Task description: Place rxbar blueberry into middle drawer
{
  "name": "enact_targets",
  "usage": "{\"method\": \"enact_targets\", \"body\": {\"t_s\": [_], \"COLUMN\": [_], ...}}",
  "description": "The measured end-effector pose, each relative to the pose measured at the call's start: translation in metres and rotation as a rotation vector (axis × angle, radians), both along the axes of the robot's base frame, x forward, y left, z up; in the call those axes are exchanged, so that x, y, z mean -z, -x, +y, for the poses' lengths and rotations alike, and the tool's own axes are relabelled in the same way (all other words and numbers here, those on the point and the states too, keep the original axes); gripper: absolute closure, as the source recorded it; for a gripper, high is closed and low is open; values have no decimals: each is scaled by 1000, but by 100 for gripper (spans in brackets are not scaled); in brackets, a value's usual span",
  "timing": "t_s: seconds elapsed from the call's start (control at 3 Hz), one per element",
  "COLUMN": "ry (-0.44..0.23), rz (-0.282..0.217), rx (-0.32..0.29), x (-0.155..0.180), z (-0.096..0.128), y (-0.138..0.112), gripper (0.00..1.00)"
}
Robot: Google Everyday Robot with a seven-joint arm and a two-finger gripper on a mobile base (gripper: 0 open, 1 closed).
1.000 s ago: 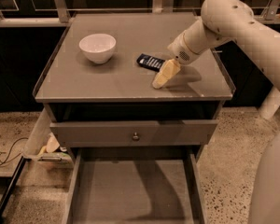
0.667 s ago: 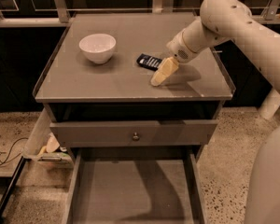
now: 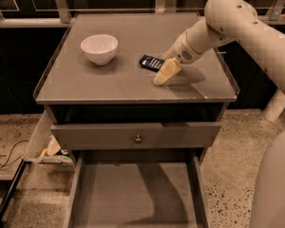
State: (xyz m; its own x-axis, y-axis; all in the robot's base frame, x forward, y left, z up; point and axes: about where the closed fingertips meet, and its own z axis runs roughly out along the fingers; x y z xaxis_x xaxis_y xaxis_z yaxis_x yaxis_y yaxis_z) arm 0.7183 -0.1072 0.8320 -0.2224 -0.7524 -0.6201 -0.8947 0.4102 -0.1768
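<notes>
The rxbar blueberry [image 3: 150,61], a small dark navy bar with white lettering, lies flat on the grey cabinet top [image 3: 109,82], right of centre. My gripper [image 3: 164,73] reaches in from the right and points down-left, its tip on or just above the top, right next to the bar's right end, which it partly hides. The middle drawer [image 3: 133,198] is pulled out at the bottom of the view, with a bare grey floor and thin side walls.
A white bowl [image 3: 99,48] stands on the cabinet top to the left of the bar. A grey drawer front with a small round knob [image 3: 138,138] sits above the open drawer. A bin with clutter [image 3: 50,148] and a cable [image 3: 4,151] are on the floor at left.
</notes>
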Motion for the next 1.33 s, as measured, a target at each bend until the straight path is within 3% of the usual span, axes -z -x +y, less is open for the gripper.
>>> {"method": "enact_targets", "body": {"t_s": [0.67, 1.0, 1.33], "ry": [0, 0, 0], "rz": [0, 0, 0], "rx": [0, 0, 0], "x": [0, 0, 0], "z": [0, 0, 0], "y": [0, 0, 0], "gripper": [89, 100, 100]}}
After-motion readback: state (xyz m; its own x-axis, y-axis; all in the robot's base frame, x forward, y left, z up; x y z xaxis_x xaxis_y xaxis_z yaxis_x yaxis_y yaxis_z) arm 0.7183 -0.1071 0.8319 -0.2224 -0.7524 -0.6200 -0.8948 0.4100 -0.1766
